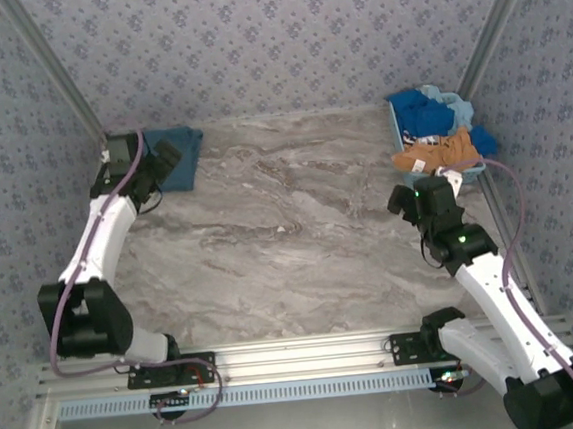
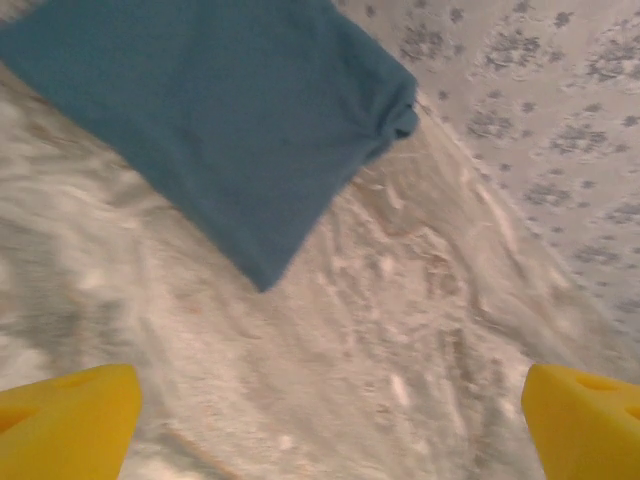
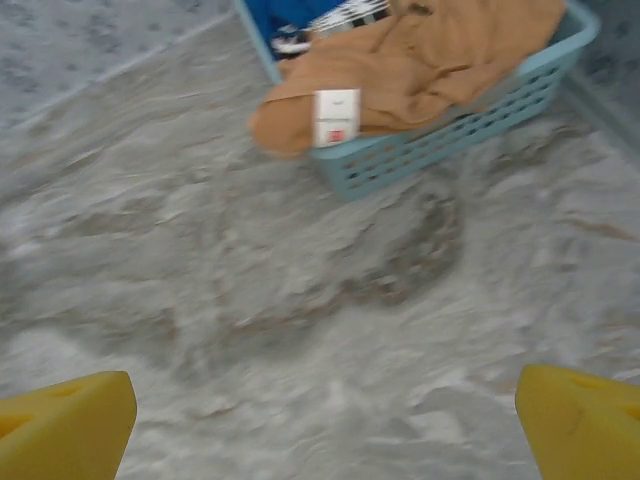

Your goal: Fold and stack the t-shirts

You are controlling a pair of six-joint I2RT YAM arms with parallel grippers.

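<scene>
A folded slate-blue t-shirt point(image 1: 176, 156) lies flat at the table's far left corner; in the left wrist view this t-shirt point(image 2: 230, 120) lies just beyond my fingers. My left gripper point(image 1: 152, 171) hovers at its near edge, open with nothing between its yellow fingertips point(image 2: 65, 425). At the far right a light-blue basket point(image 1: 403, 169) holds an orange-brown t-shirt point(image 1: 432, 152) and bright blue t-shirts point(image 1: 423, 112). My right gripper point(image 1: 410, 196) is just in front of the basket point(image 3: 450, 135), open and empty, with the orange-brown t-shirt point(image 3: 420, 70) draped over the rim.
Patterned walls close in the table at the back and both sides. The marble tabletop point(image 1: 298, 234) stretches bare between the two arms. A white label point(image 3: 336, 117) hangs from the orange-brown shirt over the basket rim.
</scene>
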